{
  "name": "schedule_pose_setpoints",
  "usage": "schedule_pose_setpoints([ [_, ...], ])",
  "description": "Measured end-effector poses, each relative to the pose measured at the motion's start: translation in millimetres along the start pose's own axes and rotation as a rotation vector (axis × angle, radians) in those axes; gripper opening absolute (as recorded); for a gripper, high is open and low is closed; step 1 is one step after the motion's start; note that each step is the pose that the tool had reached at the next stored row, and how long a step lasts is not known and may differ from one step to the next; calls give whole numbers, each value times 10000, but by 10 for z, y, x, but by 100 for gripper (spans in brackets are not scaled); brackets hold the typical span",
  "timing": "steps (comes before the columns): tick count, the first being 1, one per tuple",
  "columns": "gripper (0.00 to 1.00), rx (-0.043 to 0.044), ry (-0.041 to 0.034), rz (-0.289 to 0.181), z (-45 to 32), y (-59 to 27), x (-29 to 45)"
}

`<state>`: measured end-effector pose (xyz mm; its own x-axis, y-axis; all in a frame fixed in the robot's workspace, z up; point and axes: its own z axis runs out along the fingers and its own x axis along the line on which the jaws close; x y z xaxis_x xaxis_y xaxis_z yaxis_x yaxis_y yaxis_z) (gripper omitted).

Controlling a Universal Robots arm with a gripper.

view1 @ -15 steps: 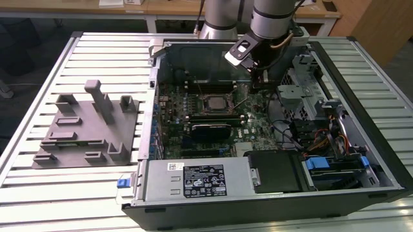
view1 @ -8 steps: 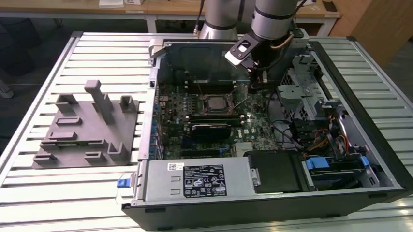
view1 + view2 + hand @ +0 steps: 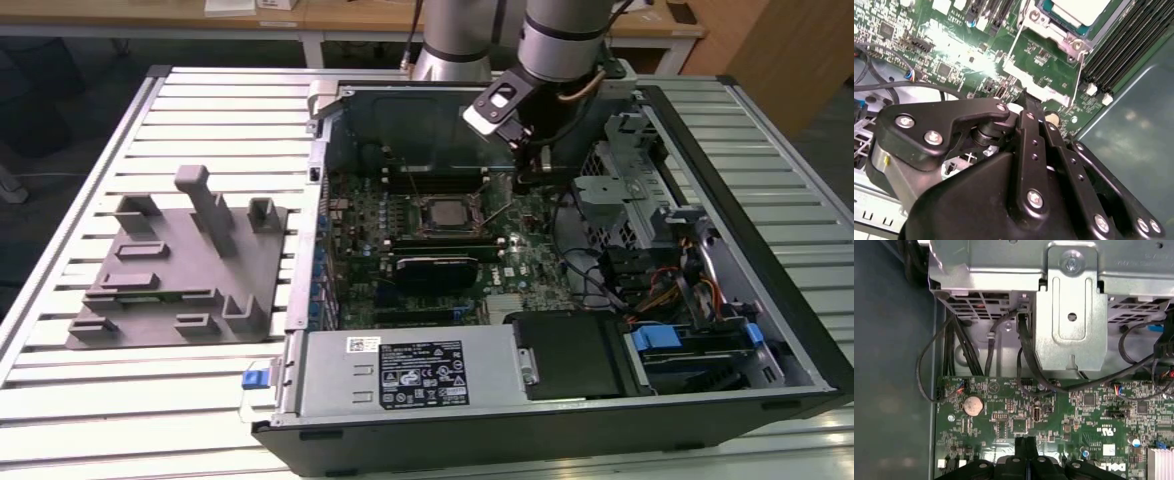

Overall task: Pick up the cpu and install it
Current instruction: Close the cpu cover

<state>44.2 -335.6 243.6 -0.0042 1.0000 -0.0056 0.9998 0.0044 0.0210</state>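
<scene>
While the cpu (image 3: 445, 212) lies on the motherboard (image 3: 354, 240) (silvery top up), the claw (image 3: 1026, 441) hangs closed nearby, empty.

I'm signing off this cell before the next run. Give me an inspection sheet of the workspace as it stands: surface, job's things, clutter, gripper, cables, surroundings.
Surface: slatted metal table carrying an open computer case, motherboard facing up.
Job's things: cpu sits in the socket mid-board, pale top showing.
Clutter: grey fixture with upright posts, on the table at the exterior view's left of the case.
Gripper: gripper shut, holding nothing, low over the board, apart from the cpu.
Cables: black cables run from the metal cage to the board; coloured wires by the drives.
Surroundings: wooden benches behind the table.
</scene>
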Motion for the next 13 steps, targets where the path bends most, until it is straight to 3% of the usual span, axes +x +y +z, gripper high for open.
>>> schedule_pose_setpoints([
  [13, 11, -13, 9, 67, -7, -326, 1],
])
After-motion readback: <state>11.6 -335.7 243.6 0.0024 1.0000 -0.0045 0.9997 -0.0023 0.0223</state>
